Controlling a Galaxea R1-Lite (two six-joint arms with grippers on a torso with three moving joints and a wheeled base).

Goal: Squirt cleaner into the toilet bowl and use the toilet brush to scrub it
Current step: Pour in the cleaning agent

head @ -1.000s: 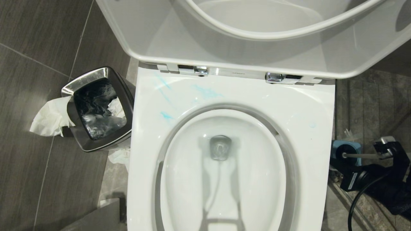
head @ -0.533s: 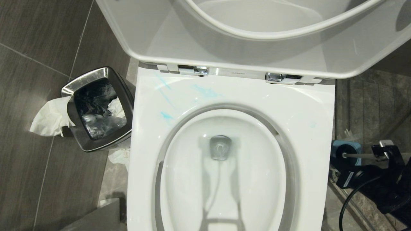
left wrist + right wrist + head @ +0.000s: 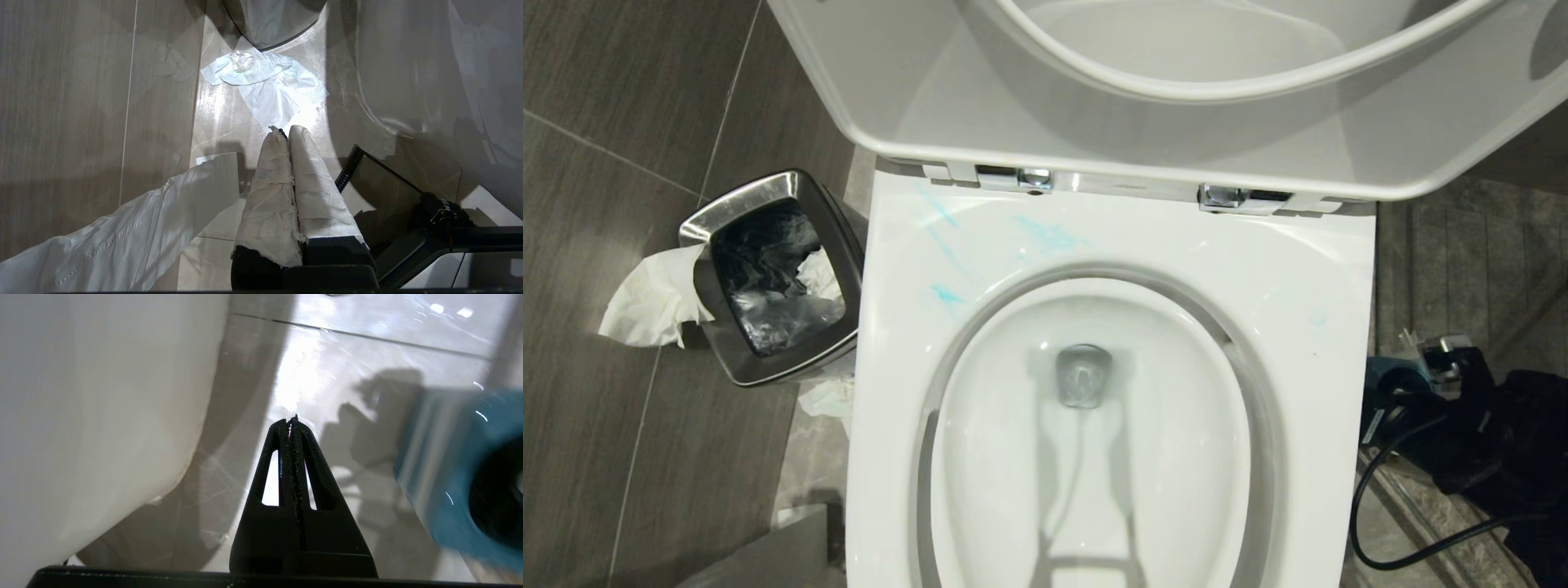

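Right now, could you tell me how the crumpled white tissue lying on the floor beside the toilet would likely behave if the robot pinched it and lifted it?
The tissue looks thin and creased, so it would probably hang limp rather than hold its shape. It seems very light and might slide on the glossy floor tiles if pushed. Part of it looks faintly translucent, possibly damp, so it could tear.

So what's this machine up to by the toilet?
It is cleaning the toilet bowl, whose seat and lid are up. Blue cleaner is smeared on the back of the rim. The right gripper, shut and holding nothing, is low beside the bowl next to the blue brush holder. The left gripper, wrapped in paper and shut, hangs over the floor near a crumpled tissue.
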